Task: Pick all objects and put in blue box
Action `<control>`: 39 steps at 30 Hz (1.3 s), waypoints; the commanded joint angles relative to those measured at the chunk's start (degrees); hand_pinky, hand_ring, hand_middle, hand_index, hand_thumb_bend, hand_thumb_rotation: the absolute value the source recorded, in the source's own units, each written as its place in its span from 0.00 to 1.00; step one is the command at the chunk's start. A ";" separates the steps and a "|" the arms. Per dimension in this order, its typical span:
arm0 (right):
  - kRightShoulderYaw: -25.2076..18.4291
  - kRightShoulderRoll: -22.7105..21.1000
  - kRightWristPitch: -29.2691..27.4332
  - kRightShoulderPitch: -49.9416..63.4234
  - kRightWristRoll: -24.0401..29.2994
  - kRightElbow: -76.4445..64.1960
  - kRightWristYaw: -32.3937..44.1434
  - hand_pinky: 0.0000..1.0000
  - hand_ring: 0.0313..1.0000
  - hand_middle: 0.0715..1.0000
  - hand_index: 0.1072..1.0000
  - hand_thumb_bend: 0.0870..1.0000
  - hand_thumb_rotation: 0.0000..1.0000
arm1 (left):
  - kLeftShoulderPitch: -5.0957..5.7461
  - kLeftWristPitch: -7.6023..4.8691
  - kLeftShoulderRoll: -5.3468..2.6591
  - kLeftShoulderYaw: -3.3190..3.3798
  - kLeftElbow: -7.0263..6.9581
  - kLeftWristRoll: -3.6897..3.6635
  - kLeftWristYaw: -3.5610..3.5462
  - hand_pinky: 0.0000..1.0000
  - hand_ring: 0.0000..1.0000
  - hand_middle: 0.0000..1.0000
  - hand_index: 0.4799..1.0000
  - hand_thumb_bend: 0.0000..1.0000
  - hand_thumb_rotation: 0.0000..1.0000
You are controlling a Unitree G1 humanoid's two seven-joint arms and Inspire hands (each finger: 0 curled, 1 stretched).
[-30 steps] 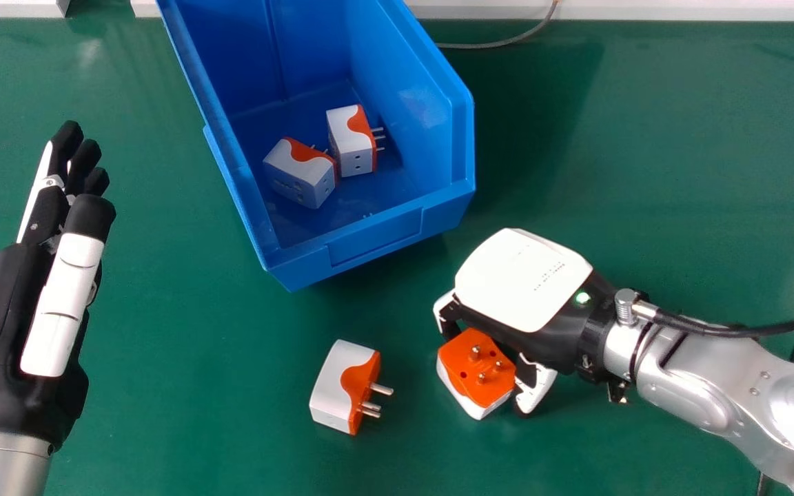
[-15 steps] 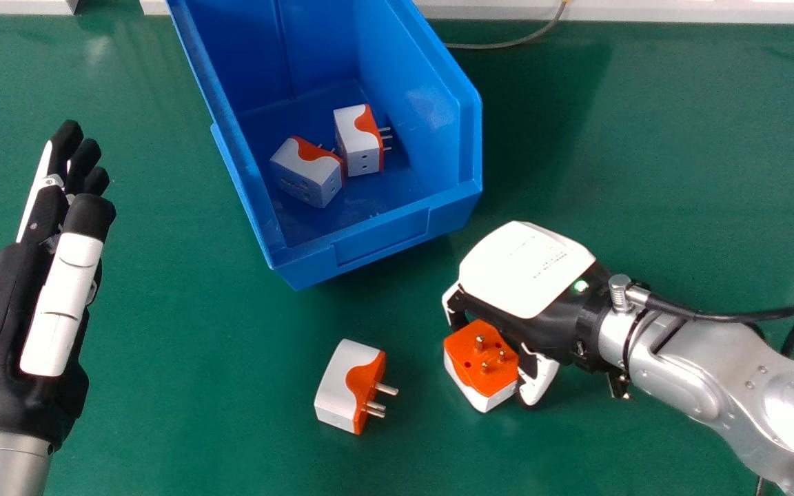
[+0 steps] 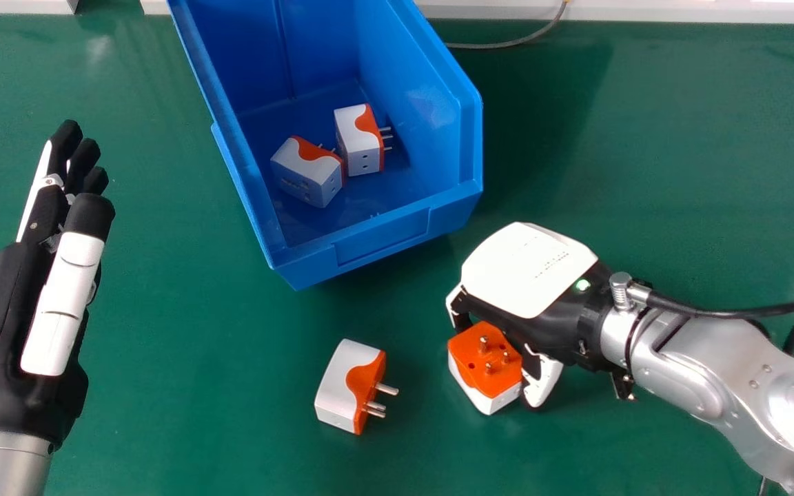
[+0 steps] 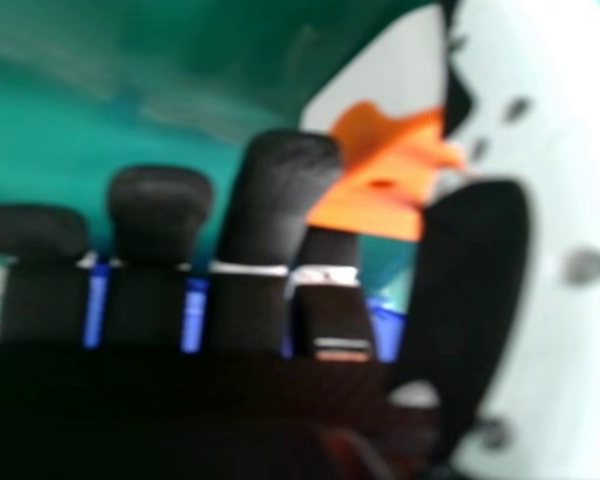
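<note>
Green surface (image 3: 197, 427), white edging (image 3: 617, 10) along its far side, thin grey cord (image 3: 521, 40) on it well beyond the right hand (image 3: 528, 272). Writing check: small dark print (image 3: 552, 262) in short rows on that hand's white back cover, too small to read; faint marks on the side of one boxed adapter, also unreadable. Count: 4 plug adapters, white with orange, 1 blue box (image 3: 383, 238), 2 hands. Right hand is narrowed on one adapter (image 3: 483, 362): fingers on one side, thumb on the other, orange face up, 3 pins showing. Right hand view agrees: a fingertip (image 4: 280, 190) overlaps the orange part, thumb (image 4: 480, 270) close on the other side. Can't tell if it's off the surface. Second adapter (image 3: 343, 386) lies on the surface to the left of the right hand, apart from it, pins toward that hand. Other two, (image 3: 307, 172) and (image 3: 360, 141), are in the box, side by side, past the right hand and to its left; box's near wall is close to that hand but apart. Left hand (image 3: 11, 331) is at the head view's left edge, wide, fingers straight, holding nothing. 1 green light (image 3: 582, 284) on the right hand near the wrist, black cable (image 3: 735, 315) running back from there over the silver forearm (image 3: 700, 379).
</note>
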 commanded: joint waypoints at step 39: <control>-15.00 2.48 5.45 -1.65 11.27 -32.72 10.58 0.07 0.10 0.13 0.41 0.44 0.13 | -1.27 -0.87 0.35 -1.06 -0.32 1.42 -0.20 1.00 1.00 1.00 0.98 0.75 0.99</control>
